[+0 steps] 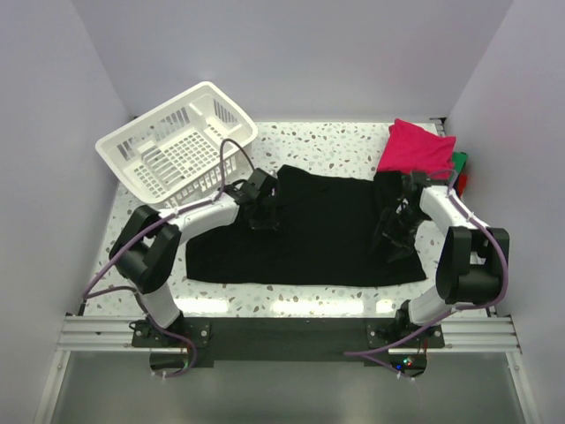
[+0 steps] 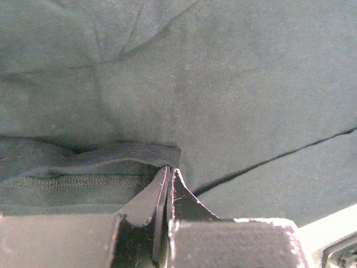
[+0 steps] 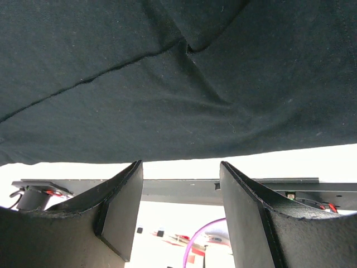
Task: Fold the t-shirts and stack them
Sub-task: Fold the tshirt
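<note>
I have the black t-shirt (image 1: 318,243) spread flat mid-frame.
White basket (image 1: 181,141) sits upper left; my left gripper (image 1: 263,216) is pressed together at the shirt's upper-left hem; my right gripper (image 1: 394,230) stands spread over its right edge; magenta t-shirt (image 1: 415,146) lies upper right.

The left hand (image 2: 167,170) and right hand (image 3: 179,167) are matte black on white, purple-cabled arms (image 1: 203,215).

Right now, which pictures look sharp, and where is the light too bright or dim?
Top view: sharp, evenly lit, though the black t-shirt hides its folds. Left wrist view: dim, soft, its cloth looks greyish. Right wrist view: background below the cloth is washed out white.
</note>
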`<state>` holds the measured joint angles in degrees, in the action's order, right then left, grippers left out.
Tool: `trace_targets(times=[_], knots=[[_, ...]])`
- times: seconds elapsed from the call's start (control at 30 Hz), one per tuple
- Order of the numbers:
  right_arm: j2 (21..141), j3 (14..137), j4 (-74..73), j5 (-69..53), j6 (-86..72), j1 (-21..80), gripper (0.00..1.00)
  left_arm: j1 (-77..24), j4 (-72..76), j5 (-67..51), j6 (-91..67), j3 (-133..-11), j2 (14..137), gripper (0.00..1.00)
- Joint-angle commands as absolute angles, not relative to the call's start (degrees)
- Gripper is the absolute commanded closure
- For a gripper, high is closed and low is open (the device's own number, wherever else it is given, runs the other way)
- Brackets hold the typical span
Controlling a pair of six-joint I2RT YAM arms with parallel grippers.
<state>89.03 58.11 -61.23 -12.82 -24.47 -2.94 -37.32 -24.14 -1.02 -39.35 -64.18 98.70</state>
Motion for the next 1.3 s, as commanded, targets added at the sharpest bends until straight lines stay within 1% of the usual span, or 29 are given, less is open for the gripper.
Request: trace_targets(times=[0.0,0.3,0.53,0.57,0.6,0.67,0.7,0.8,0.83,0.9,1.07,1.1,1.13,1.27], knots=[[90.00,59.94,-60.38,-13.71,-25.31,-2.64,0.39,-37.53,-24.61,-2.99,-36.04,-68.20,101.15,1.00],[91.23,60.73,-59.85,-13.89,-25.93,-2.64,0.39,-37.62,-27.24,-3.78,-32.96,-74.35,106.60,1.00],[91.93,61.00,-59.68,-13.97,-25.93,-2.64,0.39,-37.71,-30.85,-4.13,-30.41,-81.63,111.88,0.99],[92.11,61.00,-59.59,-13.97,-25.84,-2.64,0.39,-37.88,-32.24,-3.00,-30.15,-82.52,112.32,0.95],[92.20,61.08,-59.59,-14.06,-25.93,-2.64,0.39,-37.97,-32.60,-2.55,-29.97,-83.66,112.93,0.89],[92.46,61.08,-59.50,-14.15,-25.93,-2.64,0.39,-38.14,-32.35,-1.76,-29.45,-84.55,112.85,0.84],[92.55,61.26,-59.50,-14.15,-25.93,-2.64,0.39,-38.23,-32.08,-1.67,-29.27,-85.42,112.76,0.76],[92.81,61.43,-59.41,-14.15,-25.93,-2.64,0.39,-38.41,-32.08,-1.32,-28.92,-87.36,112.85,0.63],[92.90,61.44,-59.50,-14.15,-25.84,-2.64,0.39,-38.50,-32.25,-1.32,-29.00,-88.58,112.85,0.55],[92.99,61.79,-59.50,-14.15,-25.58,-2.72,0.39,-38.67,-32.34,-1.41,-29.18,-89.99,112.06,0.47],[92.29,64.33,-60.47,-12.31,-23.82,-2.64,0.39,-38.59,-30.59,-0.18,-31.20,-88.69,105.76,0.37],[91.24,65.47,-60.47,-11.78,-23.56,-2.64,0.39,-38.58,-30.41,-0.18,-31.46,-86.59,104.51,0.33],[90.71,66.09,-60.38,-10.82,-23.03,-2.64,0.39,-38.58,-30.06,2.00,-31.81,-85.18,103.28,0.31],[88.42,68.46,-58.46,-10.20,-21.71,-2.64,0.38,-37.79,-29.62,3.34,-32.87,-76.49,96.52,0.24]])
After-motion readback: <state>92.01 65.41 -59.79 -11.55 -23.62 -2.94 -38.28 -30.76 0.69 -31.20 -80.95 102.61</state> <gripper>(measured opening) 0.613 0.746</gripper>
